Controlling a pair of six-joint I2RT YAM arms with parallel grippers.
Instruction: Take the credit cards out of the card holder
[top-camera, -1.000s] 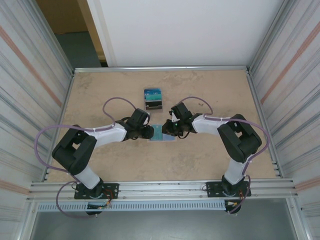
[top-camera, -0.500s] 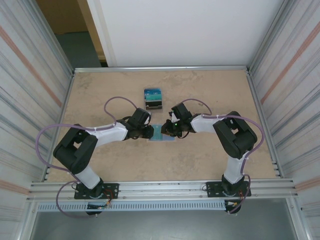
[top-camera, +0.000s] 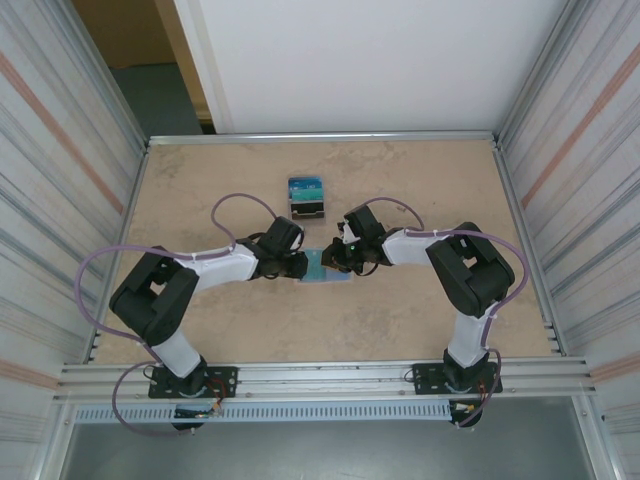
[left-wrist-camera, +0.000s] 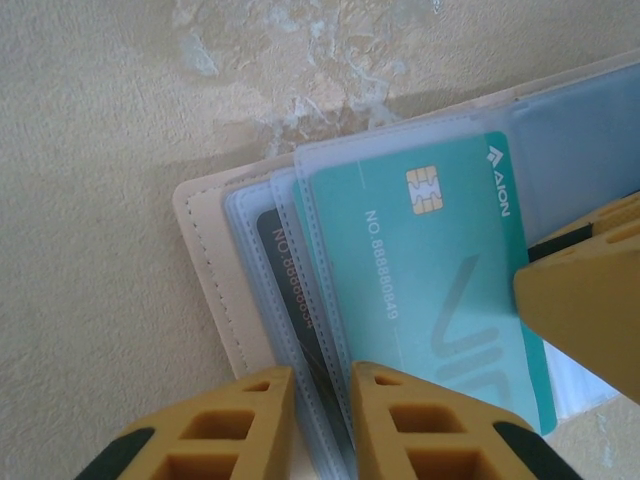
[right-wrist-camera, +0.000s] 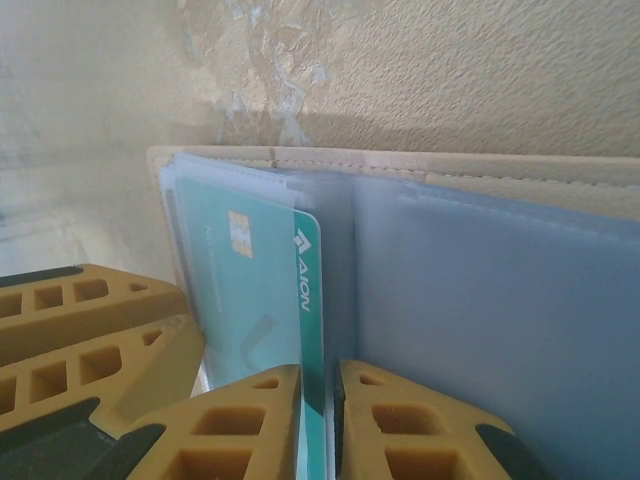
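right claw (right-wrist-camera: 318, 400) is part open around the teal card (right-wrist-camera: 250, 290) edge, left claw (left-wrist-camera: 320, 420) is closing on the card holder (left-wrist-camera: 205, 270) sleeves on the bench (left-wrist-camera: 100, 150).

The top view looks down from above and behind the arm bases (top-camera: 185, 380), taking in the whole table (top-camera: 180, 180) from afar. The left wrist view looks past its fingers (left-wrist-camera: 420, 430) from the left, and the right wrist view past its fingers (right-wrist-camera: 410, 430) from the right. Both are very close, and they share the holder (left-wrist-camera: 205, 270) and teal card (left-wrist-camera: 430, 260).
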